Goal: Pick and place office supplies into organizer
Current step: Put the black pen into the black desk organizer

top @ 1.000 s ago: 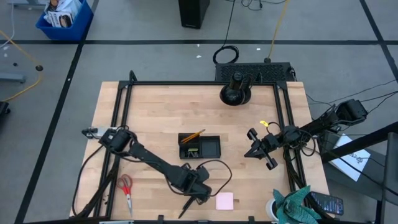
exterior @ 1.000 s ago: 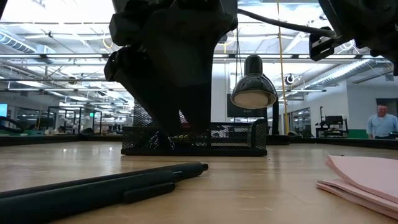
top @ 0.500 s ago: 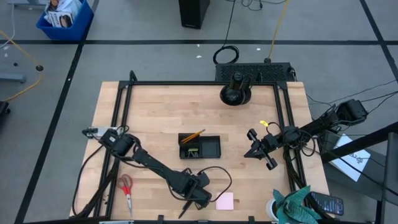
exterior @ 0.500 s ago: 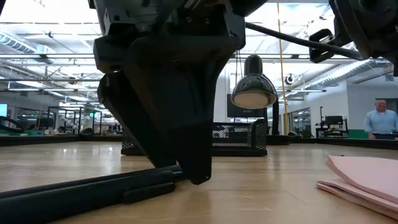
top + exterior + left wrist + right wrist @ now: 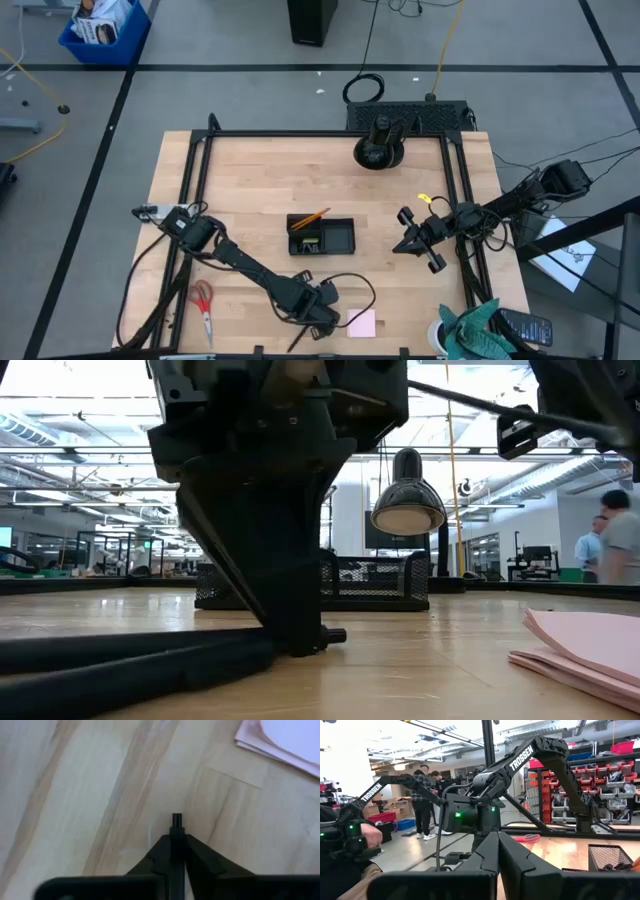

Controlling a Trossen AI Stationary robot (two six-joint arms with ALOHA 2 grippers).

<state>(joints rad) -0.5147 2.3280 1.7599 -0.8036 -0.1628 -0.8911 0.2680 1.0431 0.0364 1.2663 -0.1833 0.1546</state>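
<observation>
My left gripper (image 5: 318,320) stands near the table's front edge, fingers pointing down, shut on a black pen (image 5: 200,652) that lies on the wood. A pink sticky-note pad (image 5: 361,322) lies just to its right. Red-handled scissors (image 5: 203,305) lie flat at the front left. The black organizer (image 5: 320,235) sits mid-table with an orange pencil leaning out of its left compartment. My right gripper (image 5: 400,243) hangs shut above the table's right side, holding nothing. My left gripper pinches the black pen between its two fingers, close behind the pen's push-button end (image 5: 177,820), which sticks out past the fingertips (image 5: 295,645). The fingers come from above, pointing down. The pen lies level on the table.
A round black stand (image 5: 378,150) with a lamp on it stands at the far edge. A teal plant in a white pot stands at the front right corner. Black frame rails run along the table's left and right sides. People move in the room behind.
My left gripper has come down onto the black pen and shut on it. The pen stays lying on the table.
</observation>
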